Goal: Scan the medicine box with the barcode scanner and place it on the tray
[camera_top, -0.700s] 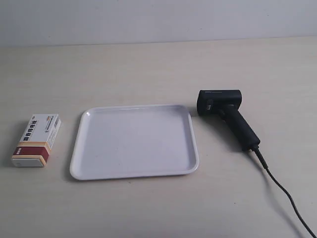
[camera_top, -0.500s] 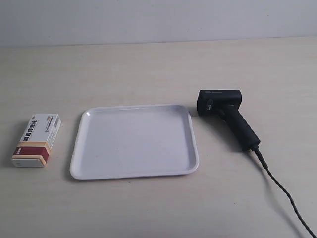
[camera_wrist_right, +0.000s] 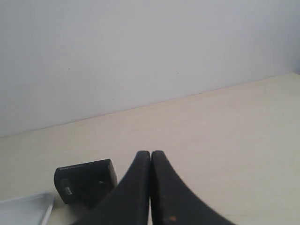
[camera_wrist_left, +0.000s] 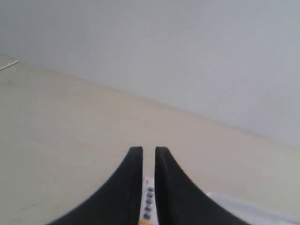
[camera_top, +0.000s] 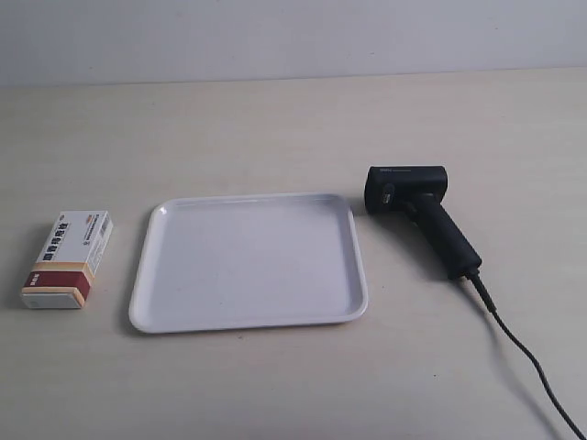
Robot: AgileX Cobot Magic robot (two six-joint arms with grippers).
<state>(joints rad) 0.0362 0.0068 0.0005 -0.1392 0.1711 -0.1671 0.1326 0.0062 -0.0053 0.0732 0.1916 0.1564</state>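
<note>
The medicine box [camera_top: 69, 258] lies flat on the table at the exterior view's left, its dark red and orange band toward the front. Beside it is the white tray [camera_top: 248, 323], bare. The black barcode scanner [camera_top: 417, 211] lies on its side past the tray's other edge, head toward the back. No arm shows in the exterior view. My left gripper [camera_wrist_left: 149, 150] hangs above the table with only a thin slit between its jaws; a strip of the medicine box [camera_wrist_left: 148, 204] shows through it, far below. My right gripper [camera_wrist_right: 150, 153] is shut on nothing, with the scanner [camera_wrist_right: 84, 180] beyond it.
The scanner's black cable [camera_top: 523, 353] trails from the handle to the front corner at the exterior view's right. A pale wall stands behind the table. A corner of the tray [camera_wrist_right: 23, 208] shows in the right wrist view, and its edge [camera_wrist_left: 253, 211] in the left wrist view.
</note>
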